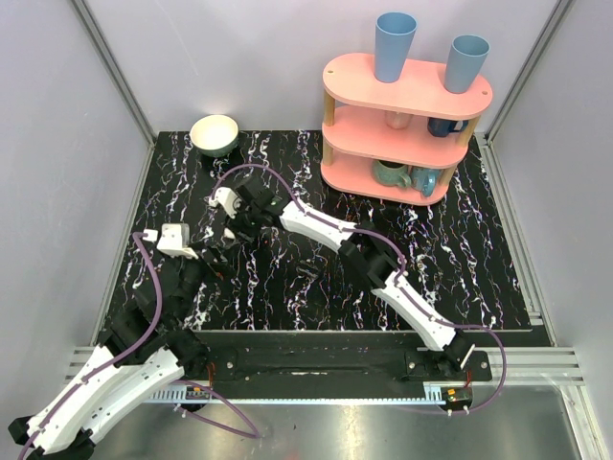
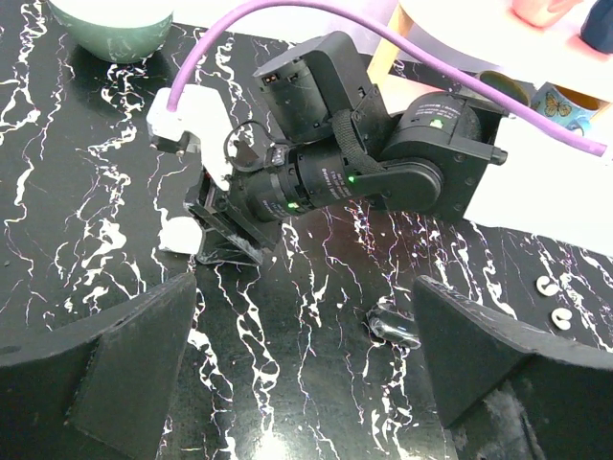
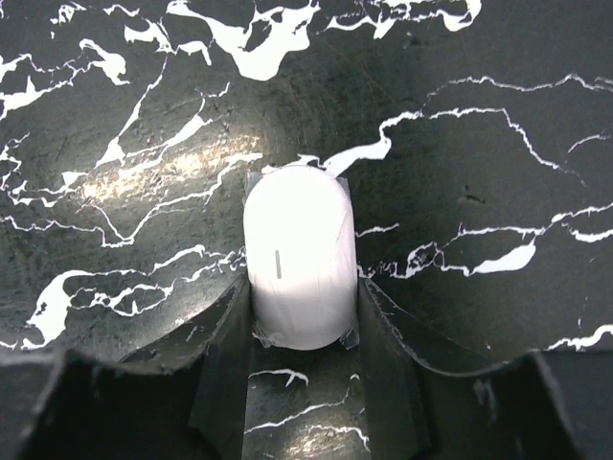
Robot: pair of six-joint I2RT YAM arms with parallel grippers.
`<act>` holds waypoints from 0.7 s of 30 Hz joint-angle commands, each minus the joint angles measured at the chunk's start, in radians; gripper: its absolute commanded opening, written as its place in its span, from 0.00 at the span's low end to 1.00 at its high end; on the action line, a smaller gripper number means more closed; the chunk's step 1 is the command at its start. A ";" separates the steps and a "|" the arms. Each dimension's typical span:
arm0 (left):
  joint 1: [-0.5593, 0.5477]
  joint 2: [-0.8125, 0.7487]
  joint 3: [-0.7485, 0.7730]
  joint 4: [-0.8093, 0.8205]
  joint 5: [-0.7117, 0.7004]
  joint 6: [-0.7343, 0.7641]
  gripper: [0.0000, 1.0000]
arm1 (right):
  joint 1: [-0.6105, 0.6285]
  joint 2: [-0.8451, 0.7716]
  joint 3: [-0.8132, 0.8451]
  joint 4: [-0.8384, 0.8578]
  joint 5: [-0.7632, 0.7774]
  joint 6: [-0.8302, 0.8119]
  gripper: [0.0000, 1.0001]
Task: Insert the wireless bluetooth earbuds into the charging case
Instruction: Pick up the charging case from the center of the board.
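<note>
Nearest you, your left gripper (image 2: 305,321) hangs just above the black marble counter (image 1: 479,259) with its fingers (image 2: 124,364) spread wide and nothing between them. Just beyond its right finger in the left wrist view lies a small dark glossy piece (image 2: 393,328); you cannot tell what it is. Farther right in that view, the two earbuds (image 2: 548,285) sit near each other on the counter as tiny white dots, well apart from the case. Ahead of your left gripper, your right arm reaches across to the left side of the counter, and your right gripper (image 3: 304,287) is down at the surface, closed on the charging case (image 3: 299,249). The white pill-shaped case rests on the marble with one finger against each long side, its rounded far end sticking out past the fingertips and a thin short line showing on its top face. At the back left stands a pale green bowl (image 1: 215,134). At the back right stands a pink three-tier shelf (image 1: 364,96), with two blue cups (image 1: 394,45) on top and mugs (image 1: 391,173) on the lower tiers.
</note>
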 commanded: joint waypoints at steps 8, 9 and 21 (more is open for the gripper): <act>0.004 -0.107 -0.007 0.030 -0.087 -0.013 0.99 | -0.043 -0.417 -0.649 0.352 0.080 0.168 0.20; 0.004 -0.128 -0.009 0.027 -0.094 -0.016 0.99 | -0.051 -0.459 -0.701 0.386 0.080 0.194 0.20; 0.003 -0.138 -0.001 0.027 -0.093 -0.082 0.99 | -0.063 -1.124 -1.245 0.595 -0.002 0.153 0.19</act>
